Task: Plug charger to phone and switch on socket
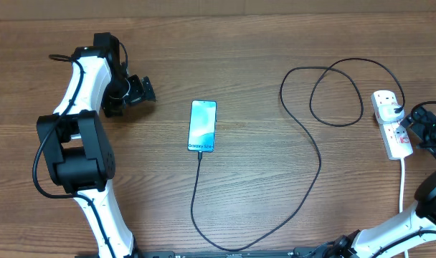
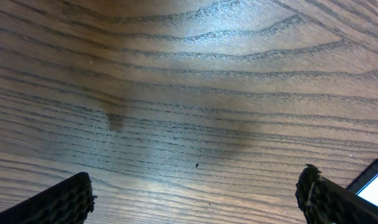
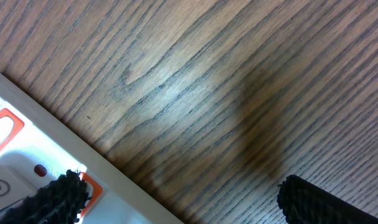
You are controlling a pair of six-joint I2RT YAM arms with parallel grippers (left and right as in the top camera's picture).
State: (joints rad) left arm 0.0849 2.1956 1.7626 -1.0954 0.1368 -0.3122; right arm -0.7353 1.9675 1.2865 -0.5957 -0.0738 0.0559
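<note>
Overhead, charger (image 1: 195,179) meeting phone (image 1: 202,126), right wrist, socket (image 3: 33,155) close-up

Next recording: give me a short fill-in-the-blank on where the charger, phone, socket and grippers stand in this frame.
1. The charger cable reaches the phone at the end nearest its ____ text.
2. The socket has a ____ body with red switches.
3. The right gripper, jaws open, hovers next to the ____.
4. The left gripper has open jaws and holds ____.

Missing words: Galaxy; white; socket; nothing.
</note>
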